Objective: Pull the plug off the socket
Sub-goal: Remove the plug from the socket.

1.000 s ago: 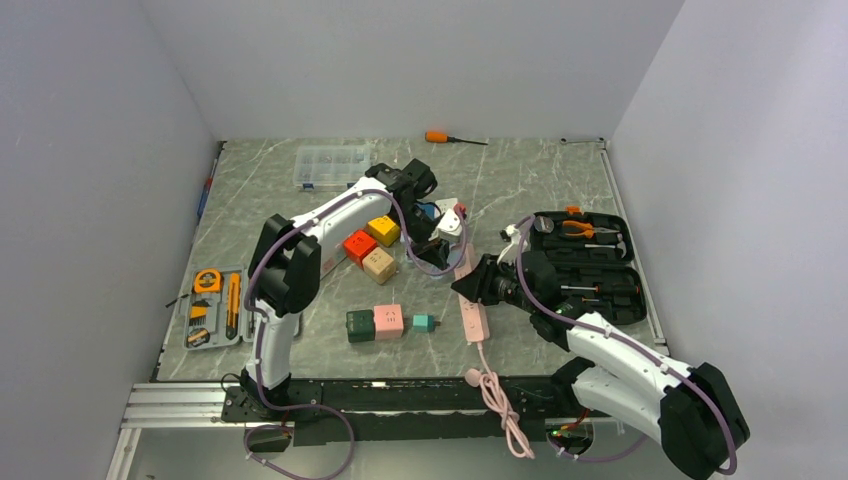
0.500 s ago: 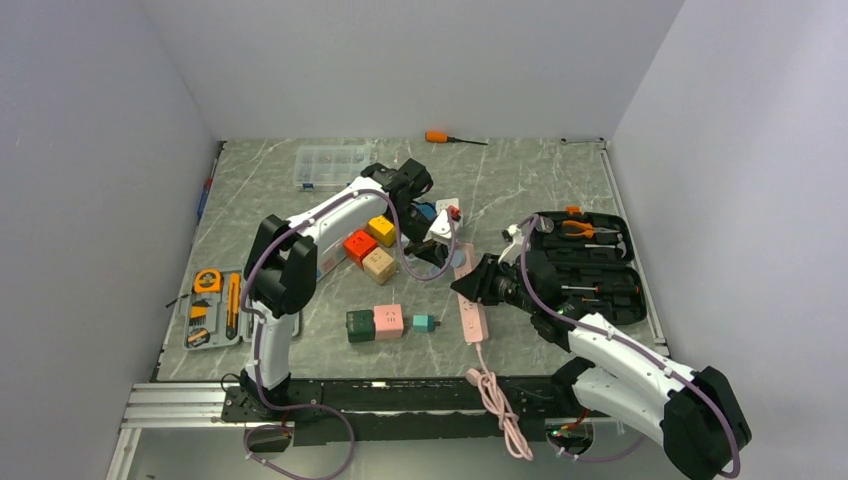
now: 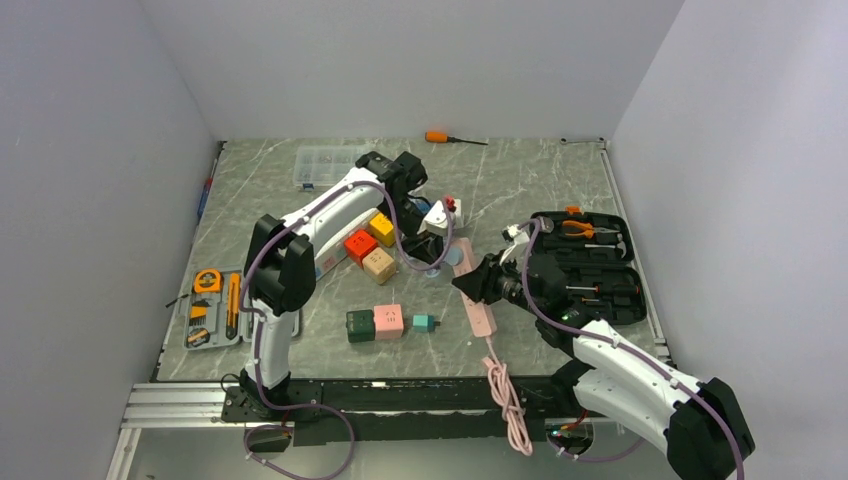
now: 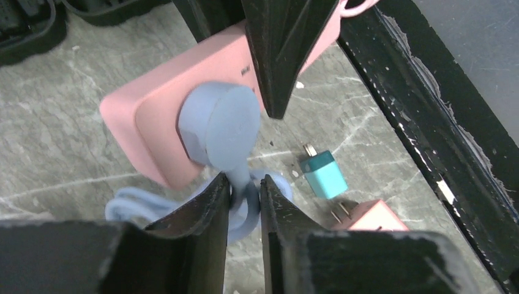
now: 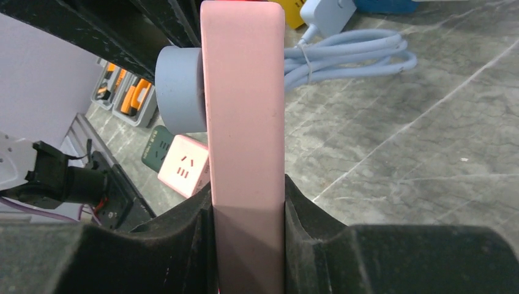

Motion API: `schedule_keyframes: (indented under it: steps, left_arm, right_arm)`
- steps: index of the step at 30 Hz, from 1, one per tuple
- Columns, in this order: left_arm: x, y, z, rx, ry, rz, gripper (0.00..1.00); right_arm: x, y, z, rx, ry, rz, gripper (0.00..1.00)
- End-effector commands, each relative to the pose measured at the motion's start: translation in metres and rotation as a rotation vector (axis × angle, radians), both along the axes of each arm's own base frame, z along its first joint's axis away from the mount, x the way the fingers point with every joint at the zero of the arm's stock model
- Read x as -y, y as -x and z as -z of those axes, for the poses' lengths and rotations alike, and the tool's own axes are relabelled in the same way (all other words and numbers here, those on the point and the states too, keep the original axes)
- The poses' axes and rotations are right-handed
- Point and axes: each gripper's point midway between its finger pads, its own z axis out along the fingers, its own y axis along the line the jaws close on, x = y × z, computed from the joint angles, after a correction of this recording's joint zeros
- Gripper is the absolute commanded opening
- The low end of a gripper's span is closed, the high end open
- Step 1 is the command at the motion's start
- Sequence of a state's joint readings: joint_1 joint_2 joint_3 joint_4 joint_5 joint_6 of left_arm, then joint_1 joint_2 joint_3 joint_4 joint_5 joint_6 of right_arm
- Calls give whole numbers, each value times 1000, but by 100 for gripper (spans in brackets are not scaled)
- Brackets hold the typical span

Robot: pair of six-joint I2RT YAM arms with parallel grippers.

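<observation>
1. The plug is a round, grey-blue puck with a flat face. A short neck of the same colour runs down into its cable.
2. The plug sits in the pink power strip, near one end, with its body flush against the strip's face.
3. The strip is held up just right of centre above the table, in front of the right arm. The plug end points away from the bases.
4. The right gripper is clamped on the strip, with one pad on the face and one on the back.
5. The left gripper sits just below the plug. Its fingers stand close on either side of the neck, but we cannot tell whether they press on it.
6. Only the left wrist view shows the plug face-on. It also shows a teal adapter on the marble beyond.
7. Only the right wrist view shows the strip edge-on, with the plug jutting out to the side. The bundled cable lies behind it.
8. Only the top view shows both arms meeting at the strip. It also shows the strip's pink cord trailing over the near edge.
</observation>
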State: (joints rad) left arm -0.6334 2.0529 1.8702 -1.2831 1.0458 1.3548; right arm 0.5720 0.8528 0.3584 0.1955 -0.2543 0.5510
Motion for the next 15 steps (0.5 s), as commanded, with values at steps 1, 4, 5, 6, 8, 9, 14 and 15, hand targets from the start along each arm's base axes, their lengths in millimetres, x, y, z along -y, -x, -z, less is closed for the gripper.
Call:
schedule_keyframes:
  steps: [1,4,5,6,8,9,14,15]
  left_arm:
    - [-42,17,-2,-149,-153,-42,33]
    - [-39,16,0,-139,-139,-50,53]
    - [-38,14,0,-131,-134,-58,60]
    - [-38,13,1,-122,-132,-65,73]
    - [-35,9,1,-103,-119,-82,98]
    - [-33,7,1,-96,-113,-92,99]
    - [-25,-7,1,-93,-102,-139,99]
    - [-24,-10,0,-89,-96,-147,99]
  right_arm:
    - [19,-38,-37,193,-2,141,0]
    - [10,-35,-45,223,-27,100,0]
    - [6,-34,-47,230,-30,86,0]
    - [3,-32,-48,235,-32,73,0]
    - [-3,-29,-49,245,-35,49,0]
    - [-6,-28,-51,253,-38,40,0]
    - [-20,-18,-60,281,-36,-13,0]
    - [-23,-16,-61,289,-31,-24,0]
